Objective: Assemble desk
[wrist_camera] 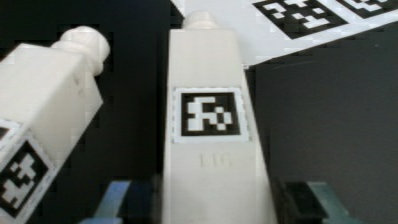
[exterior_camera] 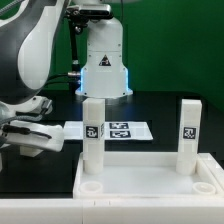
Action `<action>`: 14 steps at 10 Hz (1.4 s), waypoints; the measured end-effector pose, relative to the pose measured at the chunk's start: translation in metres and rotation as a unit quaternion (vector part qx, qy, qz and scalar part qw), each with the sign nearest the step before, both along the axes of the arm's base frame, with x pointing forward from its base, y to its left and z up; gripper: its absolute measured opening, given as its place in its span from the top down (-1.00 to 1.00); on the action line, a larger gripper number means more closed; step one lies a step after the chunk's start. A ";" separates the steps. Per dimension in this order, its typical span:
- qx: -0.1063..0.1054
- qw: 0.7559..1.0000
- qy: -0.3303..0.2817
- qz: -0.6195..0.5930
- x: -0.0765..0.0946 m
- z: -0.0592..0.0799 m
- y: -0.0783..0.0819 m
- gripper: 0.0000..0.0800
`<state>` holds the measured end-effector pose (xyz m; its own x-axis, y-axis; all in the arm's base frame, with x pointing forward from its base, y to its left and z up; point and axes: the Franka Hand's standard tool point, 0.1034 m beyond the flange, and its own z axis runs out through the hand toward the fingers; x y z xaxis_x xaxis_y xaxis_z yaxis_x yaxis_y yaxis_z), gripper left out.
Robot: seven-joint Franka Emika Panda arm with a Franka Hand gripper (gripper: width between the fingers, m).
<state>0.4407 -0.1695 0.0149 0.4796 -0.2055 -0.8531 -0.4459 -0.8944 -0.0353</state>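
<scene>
Gripper (wrist_camera: 214,202) straddles the near end of one desk leg (wrist_camera: 210,120), jaws narrow; contact cannot be confirmed. Leg's long axis runs straight ahead from the wrist, square to the closing line.

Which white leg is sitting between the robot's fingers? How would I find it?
Look in the wrist view at the black table beside the marker board. Two white legs lie there. Yours is the leg between the fingers of the gripper, while the neighbour leg lies slanted outside them.

Black table (exterior_camera: 160,112) — marker board (exterior_camera: 118,130) and white tabletop (exterior_camera: 140,178) on it.
</scene>
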 end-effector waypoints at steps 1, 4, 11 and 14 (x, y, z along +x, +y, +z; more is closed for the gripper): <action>0.002 1.000 -0.009 0.008 0.008 0.008 0.006 0.29; 0.004 0.999 -0.048 0.005 0.041 0.074 -0.009 0.29; -0.075 0.956 -0.280 0.039 0.118 0.135 0.005 0.29; -0.105 0.932 -0.344 0.037 0.127 0.142 0.005 0.29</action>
<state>0.5678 -0.1645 0.1567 0.9181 -0.2772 -0.2833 -0.3185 -0.9414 -0.1111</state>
